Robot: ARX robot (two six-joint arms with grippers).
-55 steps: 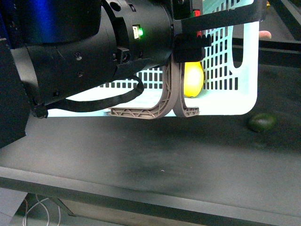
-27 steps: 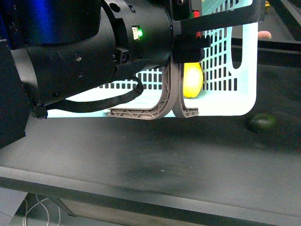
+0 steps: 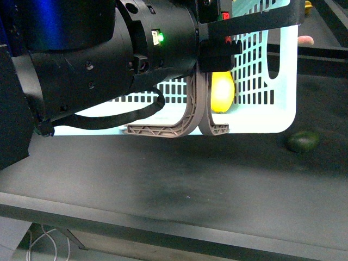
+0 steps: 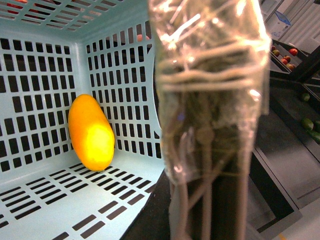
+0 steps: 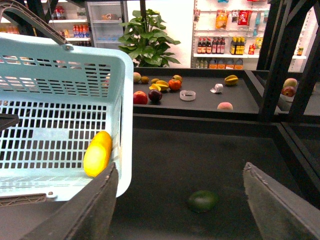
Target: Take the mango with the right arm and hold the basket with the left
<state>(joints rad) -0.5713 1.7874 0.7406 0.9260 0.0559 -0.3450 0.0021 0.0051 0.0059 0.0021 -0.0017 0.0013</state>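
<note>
The yellow mango [image 3: 222, 92] lies inside the light blue basket [image 3: 283, 81], against its slotted wall. My bulky left arm [image 3: 109, 60] fills the upper left, and my left gripper [image 3: 217, 48] is shut on the basket at its rim, its grey-brown fingers hanging down. In the left wrist view the mango [image 4: 91, 132] rests on the basket floor [image 4: 40, 200] behind a tape-wrapped finger [image 4: 210, 100]. In the right wrist view my right gripper [image 5: 180, 210] is open and empty. It is outside the basket [image 5: 65, 65], with the mango [image 5: 97, 153] off beyond one fingertip [image 5: 85, 210].
A dark green oval fruit [image 3: 303, 141] lies on the black table beside the basket, and it shows between my open right fingers [image 5: 202, 201]. A rear shelf [image 5: 200, 102] carries several fruits. Black frame posts [image 5: 272, 55] stand on the far side.
The basket and my left arm have edged slightly to the left. The mango and the green fruit stay put.
</note>
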